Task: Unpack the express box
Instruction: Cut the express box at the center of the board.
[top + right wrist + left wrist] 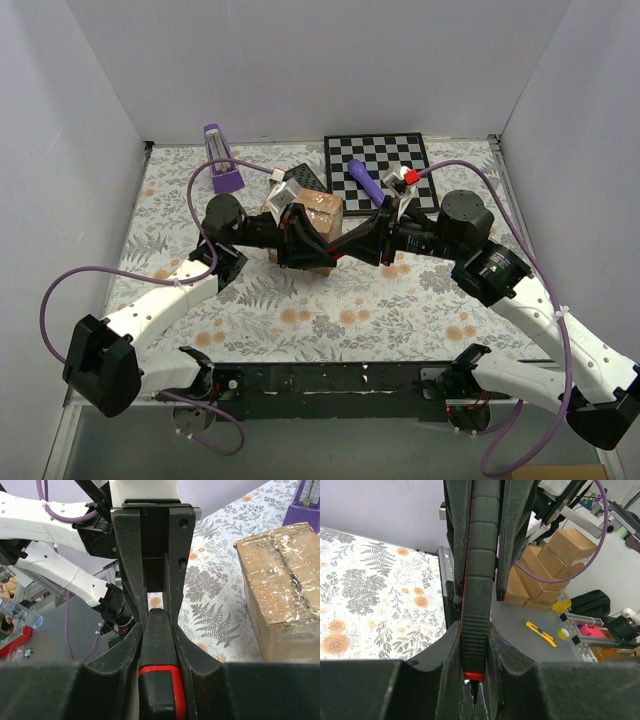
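Cardboard express box (282, 595) lies just beyond the black-and-red cutter (479, 605) clamped in the left hand (482, 510); the right hand (155, 545) straddles its far end, grip unclear.

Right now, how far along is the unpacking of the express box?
Done: nothing on the box itself; the express box is still taped shut. In hand: a black and red tool, probably a cutter, is clamped in the left gripper while the right gripper grips its other end, beside the box. Left: cut the tape, open the flaps, take out the contents.
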`<state>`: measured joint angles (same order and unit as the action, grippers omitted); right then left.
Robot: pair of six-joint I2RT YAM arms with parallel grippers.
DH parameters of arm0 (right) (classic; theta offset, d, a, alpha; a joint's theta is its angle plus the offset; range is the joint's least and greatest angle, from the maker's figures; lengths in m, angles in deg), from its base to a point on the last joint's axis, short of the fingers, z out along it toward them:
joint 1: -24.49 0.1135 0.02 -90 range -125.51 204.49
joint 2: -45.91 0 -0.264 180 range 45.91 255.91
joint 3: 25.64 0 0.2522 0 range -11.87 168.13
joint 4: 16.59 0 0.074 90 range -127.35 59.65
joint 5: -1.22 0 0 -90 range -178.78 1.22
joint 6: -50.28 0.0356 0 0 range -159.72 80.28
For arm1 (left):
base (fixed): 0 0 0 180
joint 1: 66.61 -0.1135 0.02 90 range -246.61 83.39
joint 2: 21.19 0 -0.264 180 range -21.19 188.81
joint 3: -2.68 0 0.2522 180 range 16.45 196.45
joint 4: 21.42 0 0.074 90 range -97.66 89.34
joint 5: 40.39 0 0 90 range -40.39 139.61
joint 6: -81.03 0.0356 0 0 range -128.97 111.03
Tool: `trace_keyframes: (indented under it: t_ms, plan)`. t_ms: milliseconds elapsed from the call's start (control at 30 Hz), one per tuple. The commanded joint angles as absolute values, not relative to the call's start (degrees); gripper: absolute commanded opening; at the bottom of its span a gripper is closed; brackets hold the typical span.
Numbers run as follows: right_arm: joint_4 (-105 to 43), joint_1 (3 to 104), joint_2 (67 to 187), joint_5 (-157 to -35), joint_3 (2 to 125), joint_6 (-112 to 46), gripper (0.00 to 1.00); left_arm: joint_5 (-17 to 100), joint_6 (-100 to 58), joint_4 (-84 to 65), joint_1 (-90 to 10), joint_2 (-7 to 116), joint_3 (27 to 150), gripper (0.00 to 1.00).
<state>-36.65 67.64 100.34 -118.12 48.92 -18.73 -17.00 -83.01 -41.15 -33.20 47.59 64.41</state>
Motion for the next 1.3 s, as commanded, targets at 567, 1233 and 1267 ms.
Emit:
trace_keyframes:
  t_ms: [567,1233,1267]
  plan:
    - [-25.3,66.2,87.5,-67.2,31.6,0.4,0.01,37.9,-62.8,-17.4,-35.1,42.1,70.8,0.86]
    - [-5.7,66.2,93.3,-58.4,21.2,18.6,0.01,72.9,-56.7,-8.4,-35.1,48.1,71.0,0.8]
    - [-6.3,66.3,93.5,-59.2,21.4,18.6,0.01,72.4,-56.7,-8.4,-35.1,48.2,70.8,0.8]
